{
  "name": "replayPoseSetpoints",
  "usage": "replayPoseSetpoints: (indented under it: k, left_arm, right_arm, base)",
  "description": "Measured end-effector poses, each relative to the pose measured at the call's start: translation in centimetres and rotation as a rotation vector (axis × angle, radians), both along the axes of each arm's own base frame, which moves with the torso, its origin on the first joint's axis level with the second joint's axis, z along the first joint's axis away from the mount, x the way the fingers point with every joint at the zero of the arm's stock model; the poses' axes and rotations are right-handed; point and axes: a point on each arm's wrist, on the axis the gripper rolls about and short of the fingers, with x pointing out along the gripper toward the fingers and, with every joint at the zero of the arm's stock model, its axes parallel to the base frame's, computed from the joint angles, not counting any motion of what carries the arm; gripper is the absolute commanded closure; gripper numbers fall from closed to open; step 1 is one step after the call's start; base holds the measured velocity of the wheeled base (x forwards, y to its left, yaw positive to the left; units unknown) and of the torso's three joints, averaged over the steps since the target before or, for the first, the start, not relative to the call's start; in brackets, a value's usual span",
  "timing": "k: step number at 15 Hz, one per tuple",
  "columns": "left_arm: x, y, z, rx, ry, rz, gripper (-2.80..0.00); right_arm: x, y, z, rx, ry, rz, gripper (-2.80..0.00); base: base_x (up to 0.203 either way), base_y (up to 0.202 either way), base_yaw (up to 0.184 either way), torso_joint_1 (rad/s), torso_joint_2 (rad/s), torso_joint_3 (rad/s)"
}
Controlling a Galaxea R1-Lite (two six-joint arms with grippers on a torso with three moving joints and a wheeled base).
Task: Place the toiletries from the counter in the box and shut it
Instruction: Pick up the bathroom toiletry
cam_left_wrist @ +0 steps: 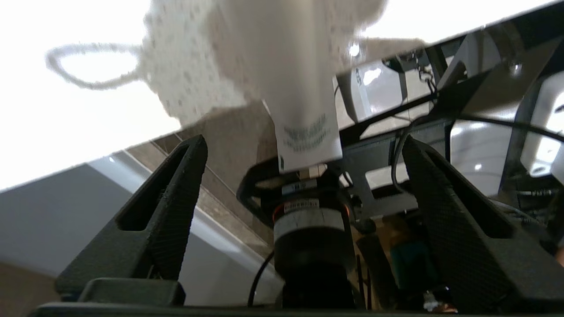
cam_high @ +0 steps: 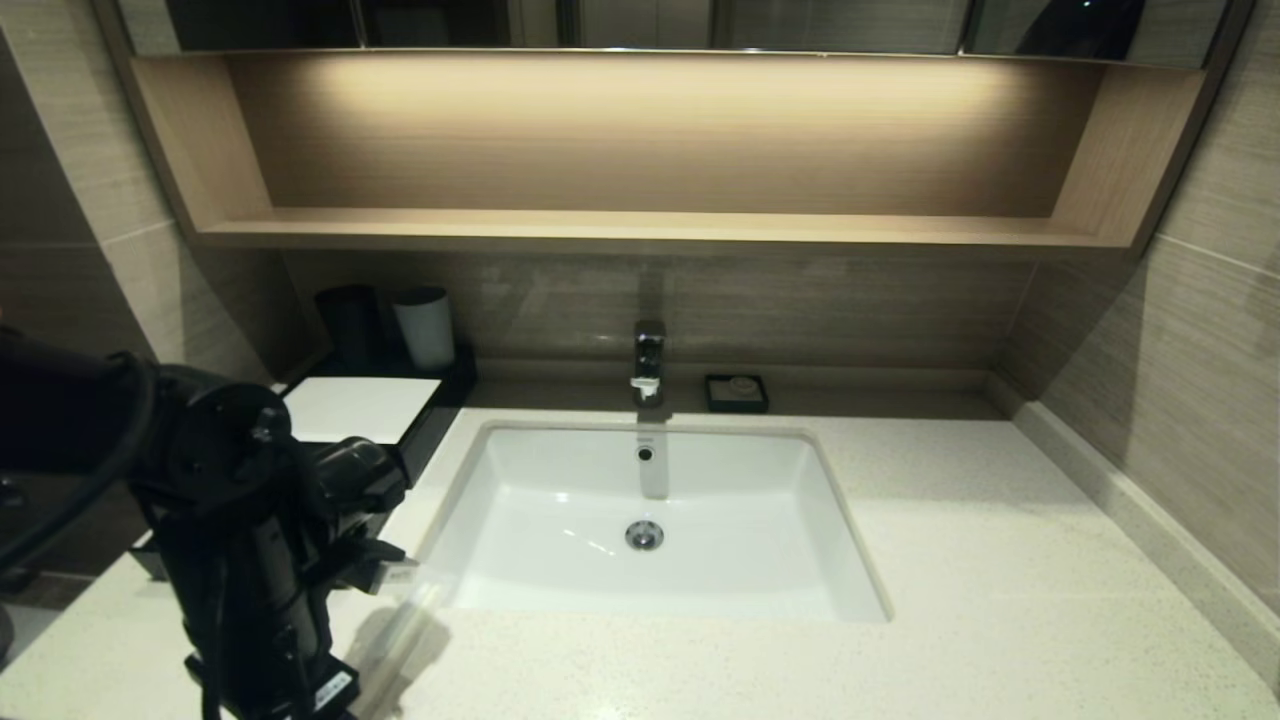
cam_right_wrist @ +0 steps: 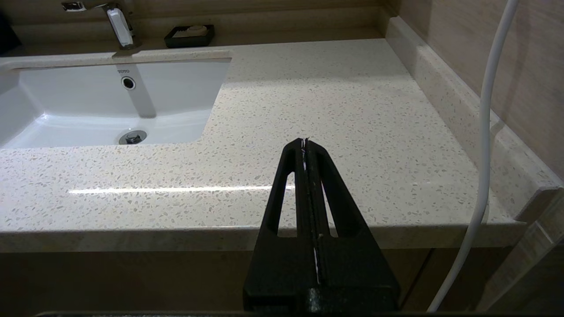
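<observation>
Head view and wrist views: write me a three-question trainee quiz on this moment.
1. True or false: the right end effector is shut.
2. What stands behind the box, against the wall? A) a black cup and a white cup; B) a folded towel; C) a soap bottle.
3. One word: are the jaws of the left end effector open or shut beside the wrapped packet?

Key: 1 true, its fingers are pressed together. 2 A. 3 open; the jaws stand wide apart and do not grip the packet.
</observation>
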Motion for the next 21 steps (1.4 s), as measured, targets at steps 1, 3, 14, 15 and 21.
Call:
replayPoseSetpoints:
  k: [1,3,14,15,21]
  left_arm:
    - [0.3,-0.1,-0.3,-0.009,-0.02,0.001,-2.8]
    - [0.6,-0.2,-0.9,-0.016,-0.03,0.001,-2.8]
    - [1.3,-0.5,-2.1,-0.013,-0.003,0.0,0.0]
    - [1.3,-0.5,-2.1,-0.011,-0.002,0.0,0.0]
    - [0.9,-0.3,-0.9,-0.029,-0.049,0.001,0.0]
  right_arm:
    - [0.0,0.0,0.0,0.0,0.0,-0.001,0.0]
    - [0.0,0.0,0.0,0.0,0.0,0.0,0.0]
    - [0.0,0.0,0.0,0.0,0.0,-0.001,0.0]
    - [0.0,0.0,0.0,0.0,0.0,-0.001,0.0]
    - [0.0,0.0,0.0,0.0,0.0,-0.001,0.0]
  base:
    - [0.0,0.0,0.0,0.0,0.0,0.0]
    - [0.0,0.0,0.0,0.0,0.0,0.0]
    - [0.0,0.0,0.0,0.0,0.0,0.0]
    - [0.0,0.0,0.0,0.0,0.0,0.0]
    - [0.0,0.0,0.0,0.0,0.0,0.0]
